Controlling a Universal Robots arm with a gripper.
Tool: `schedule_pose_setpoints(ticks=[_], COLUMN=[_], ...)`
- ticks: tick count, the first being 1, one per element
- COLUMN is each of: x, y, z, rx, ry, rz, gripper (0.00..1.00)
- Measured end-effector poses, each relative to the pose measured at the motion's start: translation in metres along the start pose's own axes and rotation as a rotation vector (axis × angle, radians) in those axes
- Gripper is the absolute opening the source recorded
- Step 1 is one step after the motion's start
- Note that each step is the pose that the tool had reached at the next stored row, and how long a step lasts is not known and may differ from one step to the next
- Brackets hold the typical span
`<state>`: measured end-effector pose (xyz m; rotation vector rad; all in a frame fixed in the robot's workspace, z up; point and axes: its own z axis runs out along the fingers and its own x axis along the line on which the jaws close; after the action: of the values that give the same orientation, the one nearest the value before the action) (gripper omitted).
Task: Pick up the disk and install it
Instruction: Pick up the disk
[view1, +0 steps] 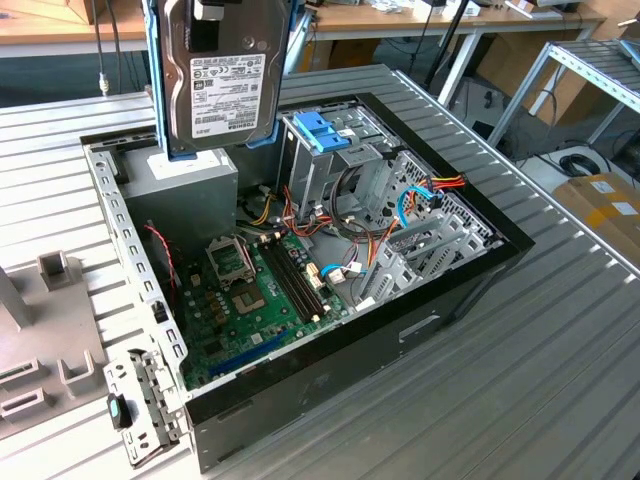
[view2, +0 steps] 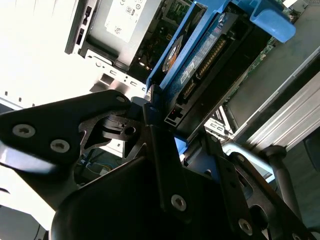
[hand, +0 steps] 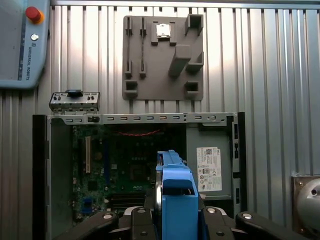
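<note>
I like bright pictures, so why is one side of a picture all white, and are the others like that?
In the second wrist view, glare washes the table white while the disk is shaded; the exterior view and first wrist view are evenly lit, without such glare.

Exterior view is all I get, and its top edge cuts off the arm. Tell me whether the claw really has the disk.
Observer: Yes. In the first wrist view the claw is shut on the disk, with a black finger against each flat face.
Operator: Report what lies straight below it.
Observer: From that camera the disk hangs over the open computer case, about where the green circuit board meets the grey labelled box.
Operator: Check the disk's hidden face.
Observer: The second wrist view shows its connector row, with nothing plugged in.
</note>
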<state>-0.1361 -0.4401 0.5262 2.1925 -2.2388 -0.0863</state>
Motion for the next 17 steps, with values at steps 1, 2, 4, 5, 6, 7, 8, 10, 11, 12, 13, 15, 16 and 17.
schedule_pose_setpoints(ticks=[1,2,4,5,6,7,8,10,11,12,13,15,16,17], x=[0.0004,0.0006,0.0014,0.0016,0.0019,0.0022,0.0025,0.0031,0.0033,0.0037,0.0041,0.0046,0.0051,0.0056], y=[0.0,0.0,0.0,0.0,0.0,-0.0001,-0.0001,-0.0001,-0.0001,-0.0001,-0.0001,-0.0001,-0.0001,-0.0001], z=[0.0001,0.0001,0.0003,0.0003,0.0004,0.0004,0.0005,0.0006,0.0006,0.0007,0.0007,0.0008,0.0009,0.0009], rx=[0.0,0.0,0.0,0.0,0.0,0.0,0.0,0.0,0.0,0.0,0.0,0.0,0.0,0.0], ry=[-0.0001,0.0,-0.0002,-0.0001,-0.0001,-0.0001,-0.0001,-0.0001,-0.0001,-0.0001,-0.0001,-0.0001,-0.0001,0.0], rz=[0.0,0.0,0.0,0.0,0.0,0.0,0.0,0.0,0.0,0.0,0.0,0.0,0.0,0.0], gripper=[0.37,0.37,0.37,0.37,0.37,0.37,0.37,0.37,0.37,0.37,0.37,0.37,0.37,0.37])
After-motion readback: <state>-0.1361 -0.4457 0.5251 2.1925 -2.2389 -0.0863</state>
